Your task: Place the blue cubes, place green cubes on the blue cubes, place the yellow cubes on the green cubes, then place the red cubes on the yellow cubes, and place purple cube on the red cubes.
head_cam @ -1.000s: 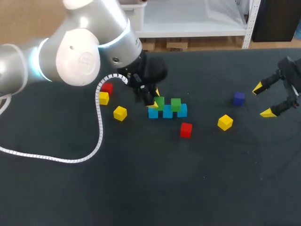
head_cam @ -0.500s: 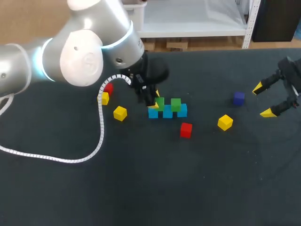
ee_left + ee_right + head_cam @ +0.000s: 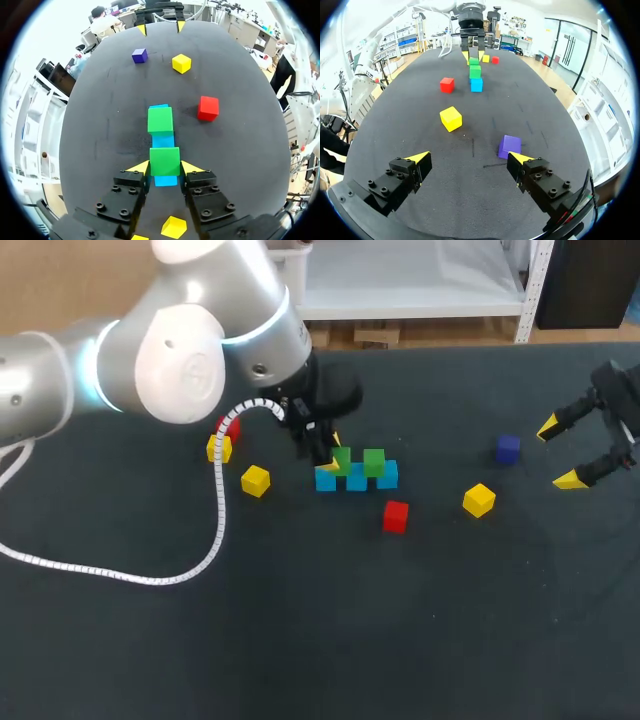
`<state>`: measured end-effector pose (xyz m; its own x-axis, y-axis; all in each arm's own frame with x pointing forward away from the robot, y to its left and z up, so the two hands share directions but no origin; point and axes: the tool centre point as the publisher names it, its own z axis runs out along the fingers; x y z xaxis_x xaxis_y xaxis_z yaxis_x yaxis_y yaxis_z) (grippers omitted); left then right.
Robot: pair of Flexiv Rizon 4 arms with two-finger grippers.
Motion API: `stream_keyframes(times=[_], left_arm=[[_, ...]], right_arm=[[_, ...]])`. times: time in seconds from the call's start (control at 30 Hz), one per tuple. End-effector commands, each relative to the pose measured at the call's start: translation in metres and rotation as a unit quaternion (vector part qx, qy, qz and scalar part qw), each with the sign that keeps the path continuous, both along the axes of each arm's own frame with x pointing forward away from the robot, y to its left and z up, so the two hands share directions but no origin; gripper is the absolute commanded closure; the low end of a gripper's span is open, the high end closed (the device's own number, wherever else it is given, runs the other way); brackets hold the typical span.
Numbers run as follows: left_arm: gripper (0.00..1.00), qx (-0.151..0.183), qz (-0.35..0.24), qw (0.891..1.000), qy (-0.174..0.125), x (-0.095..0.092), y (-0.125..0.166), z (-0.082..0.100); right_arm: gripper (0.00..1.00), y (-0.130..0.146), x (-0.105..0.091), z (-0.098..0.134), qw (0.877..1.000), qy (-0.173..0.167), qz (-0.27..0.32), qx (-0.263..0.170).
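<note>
While left gripper (image 3: 165,167) clamps a smooth green cube (image 3: 164,160) atop blue cubes (image 3: 162,141), right gripper (image 3: 469,158) gapes wide — matte table (image 3: 240,150)

Left arm (image 3: 180,360) low — right fingers (image 3: 419,160) spread

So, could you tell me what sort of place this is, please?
Probably a robotics test bench: a dark table, my right gripper, and my left gripper holding a green cube on a row of blue cubes.

The table (image 3: 400,640) is dark (matte, faintly scuffed) throughout.
</note>
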<state>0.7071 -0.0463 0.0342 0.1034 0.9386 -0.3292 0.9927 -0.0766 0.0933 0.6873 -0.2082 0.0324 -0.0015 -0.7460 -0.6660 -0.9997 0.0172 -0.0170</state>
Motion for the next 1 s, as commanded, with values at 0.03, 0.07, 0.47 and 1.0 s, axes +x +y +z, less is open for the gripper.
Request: stream_keyframes(times=[0.03, 0.07, 0.47, 1.0], left_arm=[[1.00, 0.005, 0.003, 1.000, 0.002, 0.0040, -0.0011, -0.0015], [1.00, 0.005, 0.005, 1.000, 0.003, 0.0044, -0.0009, -0.0018], [1.00, 0.006, 0.006, 1.000, 0.004, 0.0065, -0.0017, -0.0037], [1.00, 0.008, 0.007, 1.000, 0.006, 0.0080, -0.0005, -0.0052]], right_arm=[[0.00, 0.0001, 0.0005, -0.0004, 1.000, 0.000, 0.000, 0.001], [0.00, 0.0001, 0.0005, -0.0004, 1.000, 0.000, 0.000, 0.001], [0.00, 0.0001, 0.0005, -0.0004, 1.000, 0.000, 0.000, 0.001], [0.00, 0.0001, 0.0005, -0.0004, 1.000, 0.000, 0.000, 0.001]])
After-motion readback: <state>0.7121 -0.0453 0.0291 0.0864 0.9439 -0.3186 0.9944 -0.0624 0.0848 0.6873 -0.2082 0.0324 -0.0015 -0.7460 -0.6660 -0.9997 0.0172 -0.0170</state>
